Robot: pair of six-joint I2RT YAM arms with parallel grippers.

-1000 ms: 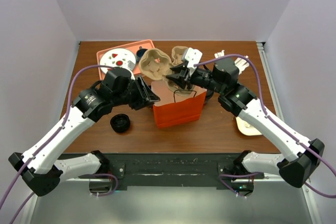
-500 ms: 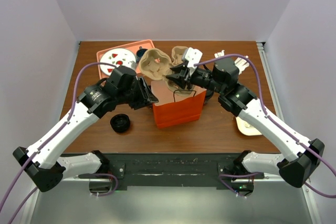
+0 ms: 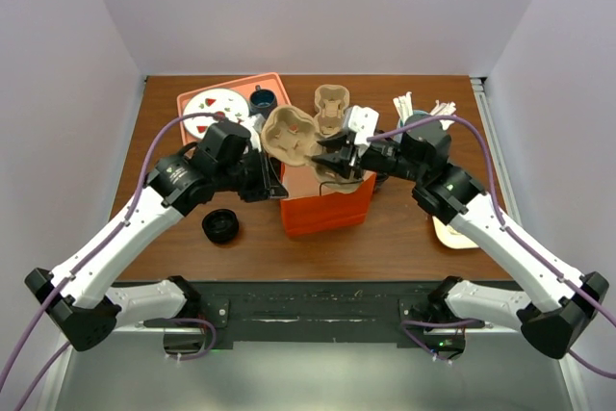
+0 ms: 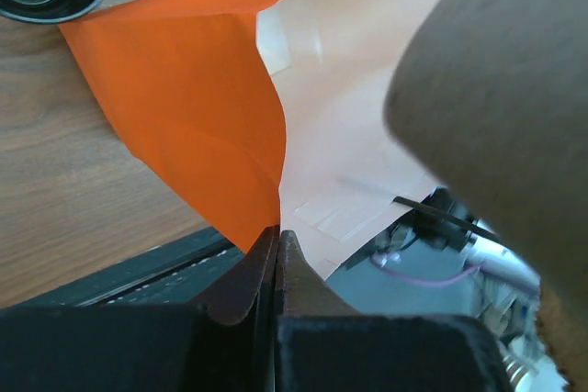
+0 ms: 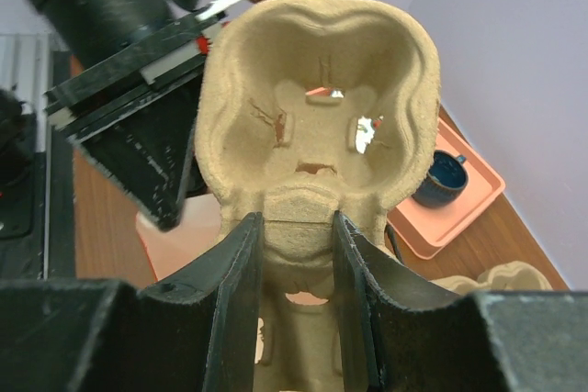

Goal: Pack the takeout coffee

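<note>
An orange paper bag (image 3: 327,204) stands open at the table's middle. My left gripper (image 3: 277,187) is shut on the bag's left rim; in the left wrist view the fingertips (image 4: 277,231) pinch the orange paper (image 4: 184,107). My right gripper (image 3: 327,148) is shut on the middle ridge of a brown pulp cup carrier (image 3: 292,135) and holds it tilted above the bag's mouth. The carrier fills the right wrist view (image 5: 317,71), between my jaws (image 5: 297,227). The carrier's cup wells are empty. The lidded takeout coffee does not show clearly in any view.
A second pulp carrier (image 3: 330,106) lies behind the bag. An orange tray (image 3: 195,98) at the back left holds a white plate (image 3: 214,108) and a dark blue cup (image 3: 262,100). A black round piece (image 3: 220,226) sits left of the bag. White stirrers (image 3: 423,106) stand at the back right.
My right gripper has carried the pulp carrier slightly nearer, still over the bag's mouth, uncovering more of the second carrier behind. My left gripper has moved slightly down and shut on the bag's rim.
</note>
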